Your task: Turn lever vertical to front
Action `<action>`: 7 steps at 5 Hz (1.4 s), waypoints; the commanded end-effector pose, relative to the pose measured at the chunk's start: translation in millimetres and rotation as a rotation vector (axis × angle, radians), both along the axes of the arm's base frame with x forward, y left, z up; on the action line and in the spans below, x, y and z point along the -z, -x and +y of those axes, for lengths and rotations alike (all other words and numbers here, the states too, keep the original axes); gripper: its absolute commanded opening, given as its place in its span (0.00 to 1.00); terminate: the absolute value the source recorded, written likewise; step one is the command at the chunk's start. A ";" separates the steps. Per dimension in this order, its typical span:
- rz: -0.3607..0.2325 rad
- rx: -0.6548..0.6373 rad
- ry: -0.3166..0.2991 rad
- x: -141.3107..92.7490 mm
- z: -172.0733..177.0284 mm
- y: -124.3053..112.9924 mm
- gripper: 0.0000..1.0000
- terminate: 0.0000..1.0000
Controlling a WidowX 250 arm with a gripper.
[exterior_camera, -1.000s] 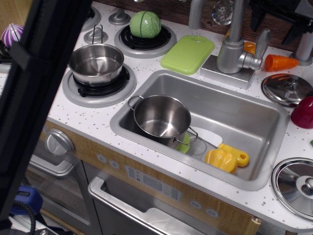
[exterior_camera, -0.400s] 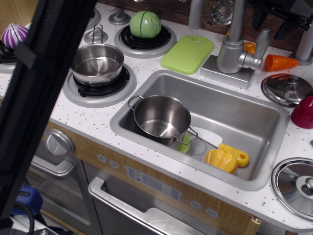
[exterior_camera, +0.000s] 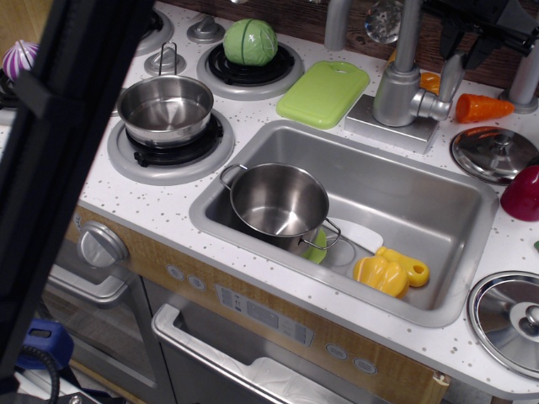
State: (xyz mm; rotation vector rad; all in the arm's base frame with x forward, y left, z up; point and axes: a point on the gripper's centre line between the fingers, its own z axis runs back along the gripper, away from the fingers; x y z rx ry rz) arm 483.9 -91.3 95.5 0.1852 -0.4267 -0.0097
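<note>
The lever (exterior_camera: pixel 451 78) is a flat silver paddle standing upright on the right side of the tap body (exterior_camera: pixel 397 94), joined to it by a short stub. My black gripper (exterior_camera: pixel 465 44) comes in from the top right edge, just above the lever's tip. Its fingers (exterior_camera: pixel 480 49) hang spread apart on either side of the tip, holding nothing. Much of the gripper is cut off by the frame's top edge.
The tap's spout pipe (exterior_camera: pixel 408 29) rises left of the lever. An orange carrot (exterior_camera: pixel 482 107) and a pot lid (exterior_camera: pixel 493 153) lie to the right. A green cutting board (exterior_camera: pixel 324 92) lies left of the tap. The sink (exterior_camera: pixel 438 210) holds a pot (exterior_camera: pixel 278 202) and a yellow pepper (exterior_camera: pixel 387 271). A black bar (exterior_camera: pixel 67 151) blocks the left.
My gripper has moved left and down towards the lever's tip. The lever has not moved.
</note>
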 end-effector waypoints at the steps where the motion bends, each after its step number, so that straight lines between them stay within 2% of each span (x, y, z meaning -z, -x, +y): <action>1: -0.008 -0.046 0.039 -29.0 -13.8 16.9 0.00 0.00; 4: 0.108 -0.057 0.188 -9.9 -14.4 22.6 0.00 0.00; 5: 0.135 -0.064 0.180 1.5 -21.6 26.5 0.00 0.00; 7: 0.104 -0.112 0.200 24.8 -31.0 33.7 0.00 0.00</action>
